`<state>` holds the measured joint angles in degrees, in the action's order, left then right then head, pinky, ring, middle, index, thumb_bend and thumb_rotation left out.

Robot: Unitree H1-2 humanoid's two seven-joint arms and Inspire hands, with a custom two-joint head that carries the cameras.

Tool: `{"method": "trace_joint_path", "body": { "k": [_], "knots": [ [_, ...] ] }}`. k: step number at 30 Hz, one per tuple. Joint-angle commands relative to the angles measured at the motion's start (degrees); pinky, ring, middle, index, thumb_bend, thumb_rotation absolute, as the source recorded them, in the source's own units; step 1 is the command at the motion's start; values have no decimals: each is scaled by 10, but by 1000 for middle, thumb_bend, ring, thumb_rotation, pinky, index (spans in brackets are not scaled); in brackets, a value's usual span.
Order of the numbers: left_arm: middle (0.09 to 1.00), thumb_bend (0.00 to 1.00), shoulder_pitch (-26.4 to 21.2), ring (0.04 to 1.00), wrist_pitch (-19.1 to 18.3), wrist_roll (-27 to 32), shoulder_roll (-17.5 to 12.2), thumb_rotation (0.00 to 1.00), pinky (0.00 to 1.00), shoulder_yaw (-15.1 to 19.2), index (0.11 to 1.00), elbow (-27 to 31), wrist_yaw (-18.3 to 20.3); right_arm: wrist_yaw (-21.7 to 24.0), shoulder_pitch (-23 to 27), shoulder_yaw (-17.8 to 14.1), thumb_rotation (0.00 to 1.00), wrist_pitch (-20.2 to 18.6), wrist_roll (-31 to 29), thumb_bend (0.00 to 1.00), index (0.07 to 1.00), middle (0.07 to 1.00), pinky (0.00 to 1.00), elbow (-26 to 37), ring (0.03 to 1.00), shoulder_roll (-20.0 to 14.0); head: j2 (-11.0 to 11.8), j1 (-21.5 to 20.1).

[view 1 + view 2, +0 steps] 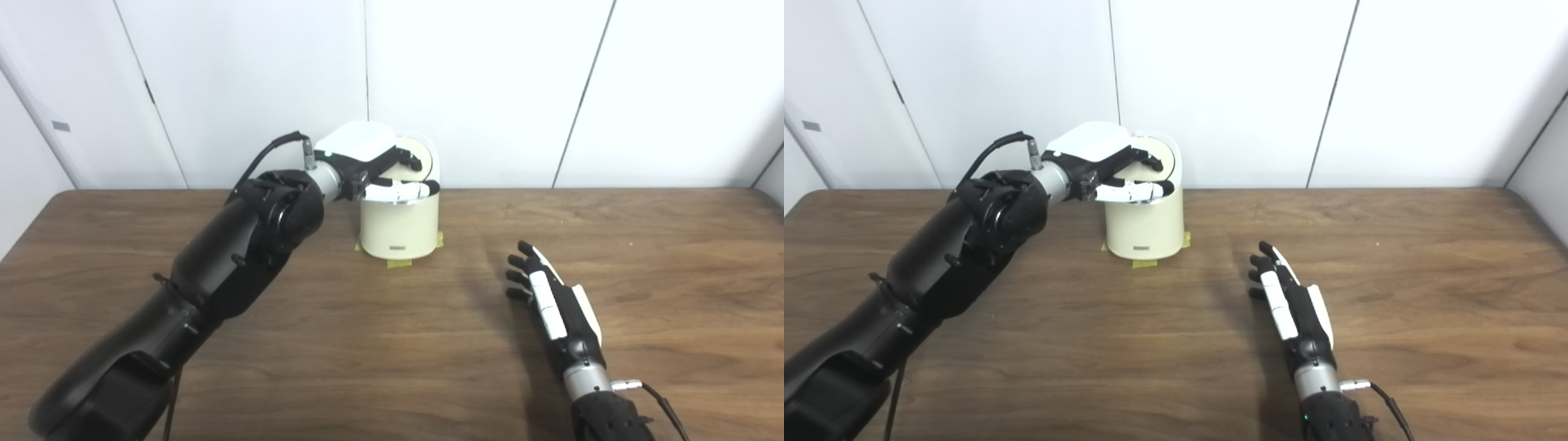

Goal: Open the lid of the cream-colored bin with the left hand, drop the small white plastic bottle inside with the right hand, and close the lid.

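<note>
The left hand (367, 164) is at the top of the cream-colored round plastic bin (401, 229), with its fingers (407, 191) lying across the open rim and touching the raised round lid (422, 160), which stands almost upright just behind them. I cannot tell if these fingers really clamp the lid or only rest on it. The right hand (554, 300) is held above the brown wooden counter (367, 343), fingers apart and slightly bent, holding nothing. The small white plastic bottle is not visible anywhere; perhaps it is already inside. The risk, I think: the left fingers may catch the rim and push the light bin off its yellow tape marks (399, 264), or the lid may drop onto them.
</note>
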<state>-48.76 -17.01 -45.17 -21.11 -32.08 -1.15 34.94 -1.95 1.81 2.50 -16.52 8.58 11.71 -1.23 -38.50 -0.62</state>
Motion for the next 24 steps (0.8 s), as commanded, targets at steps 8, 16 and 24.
{"method": "trace_joint_path", "body": {
  "k": [8, 16, 24],
  "knots": [
    [881, 595, 18, 899, -6, -36, -12, 1000, 903, 4, 853, 24, 37, 5, 6, 8, 1000, -9, 20, 520, 914, 866, 737, 18, 825, -9, -3, 0],
    [886, 598, 29, 900, 4, -70, -13, 1000, 928, -1, 856, 28, 43, 8, 5, 10, 1000, -13, 20, 507, 916, 865, 745, 20, 820, -13, -7, 0],
    [879, 573, 44, 895, 31, -122, -11, 1000, 957, -17, 851, 19, 43, 10, 4, 11, 1000, -21, 21, 514, 915, 859, 749, 27, 817, -15, -11, -1]
  ]
}}
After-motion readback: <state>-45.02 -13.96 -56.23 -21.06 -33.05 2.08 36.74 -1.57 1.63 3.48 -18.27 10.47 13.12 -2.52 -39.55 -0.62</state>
